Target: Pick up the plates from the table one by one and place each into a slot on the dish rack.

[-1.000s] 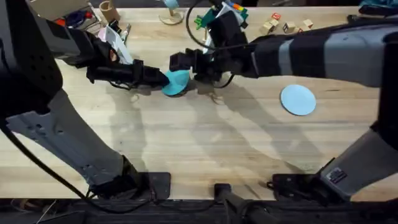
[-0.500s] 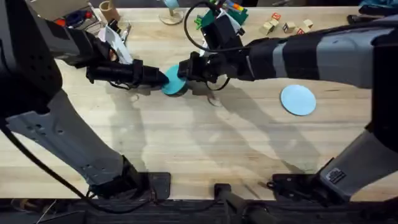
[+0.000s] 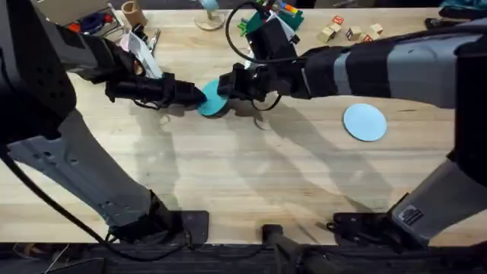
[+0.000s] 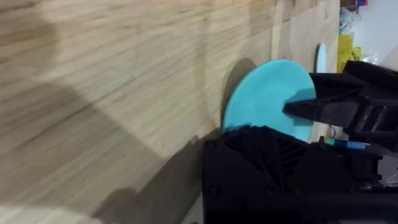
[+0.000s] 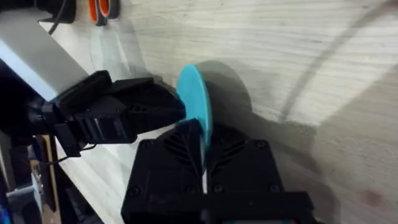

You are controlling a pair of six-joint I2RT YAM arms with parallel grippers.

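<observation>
The bright cyan plate point(image 3: 214, 103) hangs on edge just above the table point(image 3: 251, 183), held between both arms. My left gripper point(image 3: 199, 96) is shut on its left rim. From the right, my right gripper point(image 3: 223, 85) is shut on the opposite rim. In the left wrist view the cyan plate point(image 4: 267, 93) rises from my left gripper point(image 4: 261, 134), and a finger of the right gripper point(image 4: 301, 109) lies on its face. The right wrist view shows the plate point(image 5: 194, 99) edge-on in my right gripper point(image 5: 202, 134). The paler blue plate point(image 3: 364, 122) lies flat at the right. The dish rack is hidden.
A green block of colourful toys point(image 3: 270, 17) stands at the far edge behind the right arm. Small wooden blocks point(image 3: 351, 30) lie at the back right. Cluttered items point(image 3: 133, 27) sit at the back left. The near half of the table is bare wood.
The right gripper moved left and closed on the cyan plate that the left gripper holds. Over the last half second nothing has moved.
</observation>
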